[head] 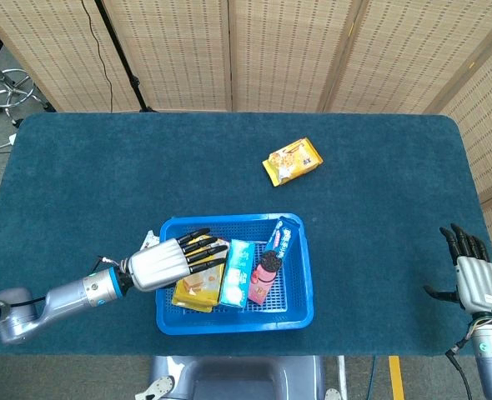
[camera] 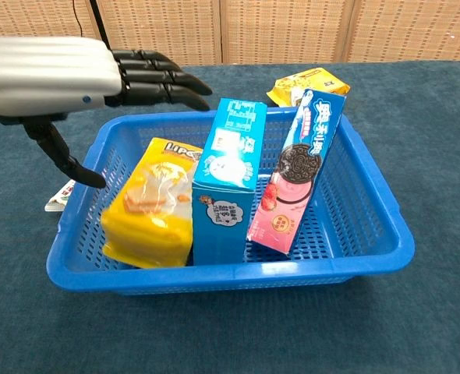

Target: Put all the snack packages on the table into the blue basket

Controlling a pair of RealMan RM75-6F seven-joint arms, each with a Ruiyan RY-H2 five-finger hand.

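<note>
The blue basket sits at the table's near middle. Inside it a yellow snack bag leans at the left, a blue box stands in the middle, and a pink cookie box leans at the right. My left hand hovers over the basket's left rim with fingers stretched out, holding nothing. Another yellow snack pack lies on the table beyond the basket. A white packet peeks out by the basket's left side. My right hand rests open at the far right.
The dark blue cloth table is backed by woven screens. A stool and a stand leg are off the table's back left corner. The right hand sits close to the table's right edge.
</note>
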